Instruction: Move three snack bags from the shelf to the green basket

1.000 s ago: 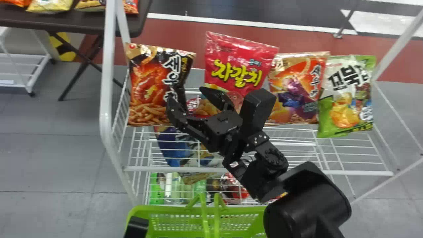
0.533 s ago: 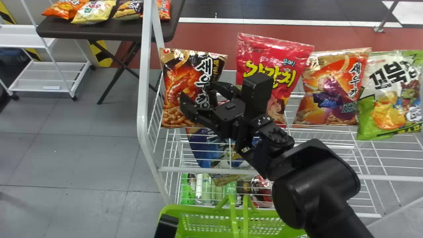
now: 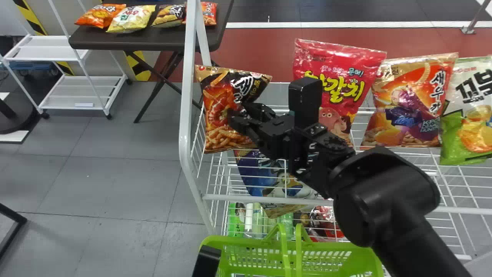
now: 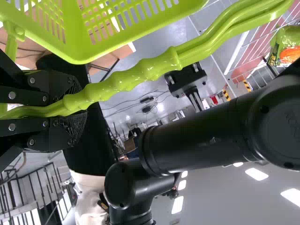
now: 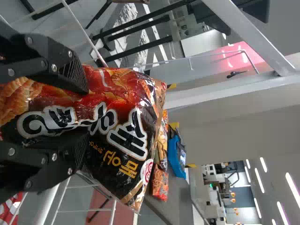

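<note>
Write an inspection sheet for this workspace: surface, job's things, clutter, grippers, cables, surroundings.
Surface: white wire shelf.
Job's things: red bag, orange bag and green bag upright on the shelf; black bag tilted; basket in front.
Clutter: blue bag and bottles lower down.
Grippers: right closed on the black bag; left closed on the basket's handle.
Cables: thin ones in the background.
Surroundings: dark table with snacks; white cart.

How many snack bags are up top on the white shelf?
4, left to right: the black bag in the right gripper, the red bag, the orange bag and the green bag. More may be hidden.
</note>
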